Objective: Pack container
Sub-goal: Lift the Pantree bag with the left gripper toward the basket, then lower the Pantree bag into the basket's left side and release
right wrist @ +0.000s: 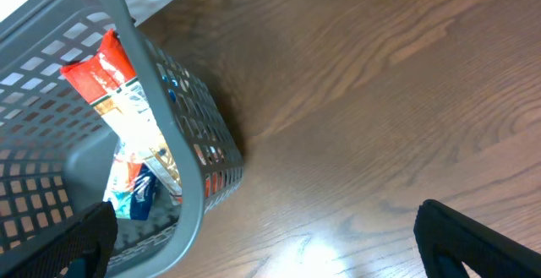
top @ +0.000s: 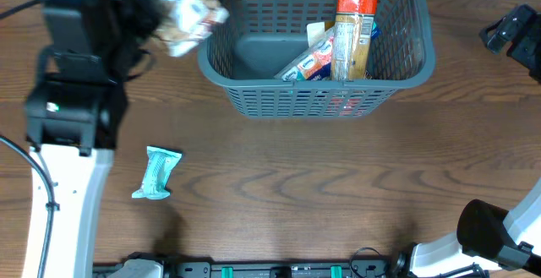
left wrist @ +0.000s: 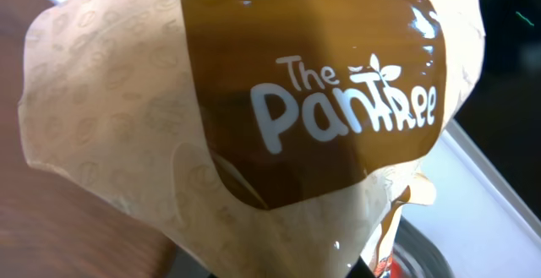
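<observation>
With my left tool (top: pixel 161 12) clamped on a cream-and-brown snack packet (left wrist: pixel 254 100) at ten o'clock, just beside the large dark grey slotted plastic basket (top: pixel 317 82) at twelve, I judge the next move is over to the table, then release; my right tool (right wrist: pixel 266 244) stands apart.

One basket (top: pixel 296 100), one teal packet (top: pixel 158 174), one brown bag (left wrist: pixel 321 100), two-plus packets inside (top: pixel 353 33)

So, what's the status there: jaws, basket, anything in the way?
Left jaws shut on brown snack bag, at the basket rim. Right jaws open, empty. Basket holds a few packets; teal packet lies on table. Nothing blocking.
</observation>
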